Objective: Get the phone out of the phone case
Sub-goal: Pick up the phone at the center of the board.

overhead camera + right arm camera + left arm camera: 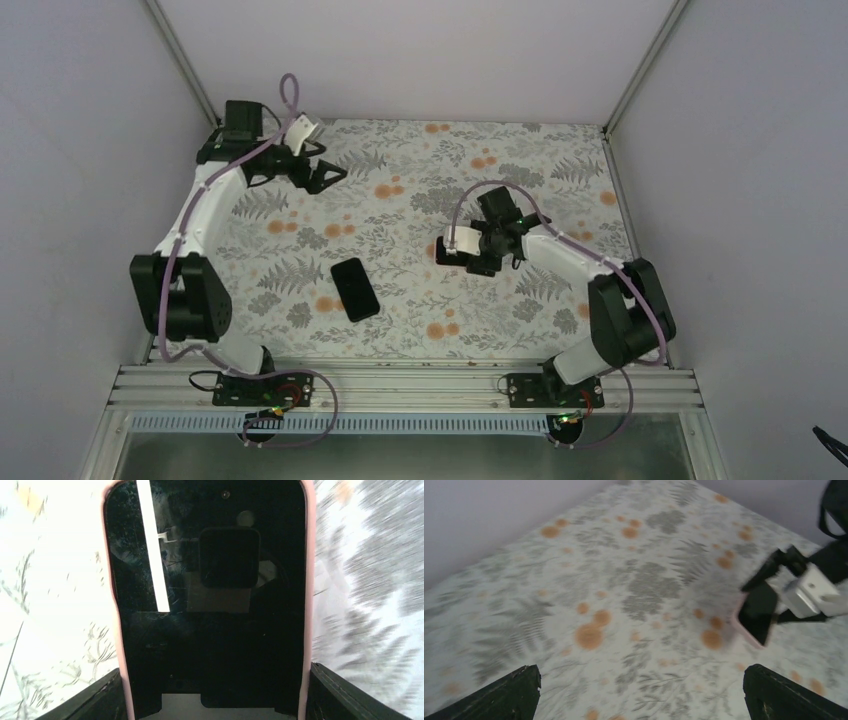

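The black phone (355,288) lies flat on the floral tabletop (560,160), near the front and left of centre. Its long axis runs roughly front to back, with the far end leaning a little to the left. Nothing touches it.

The pink case (309,580) is apart from it, to the right, clamped in the right gripper (470,255). In the right wrist view the fingers (100,695) press on its two long edges near one end, and the case stretches straight away from the camera. A dark glossy face fills the pink rim; I cannot tell whether that is the case's bare inside. From the left wrist view the case hangs above the table, tilted.

The right arm reaches in from its base, elbow bent, wrist turned toward the table's middle. The left arm is folded back to the far left corner, and the left gripper (328,165) has its fingers spread wide with nothing between them, well apart from the phone.
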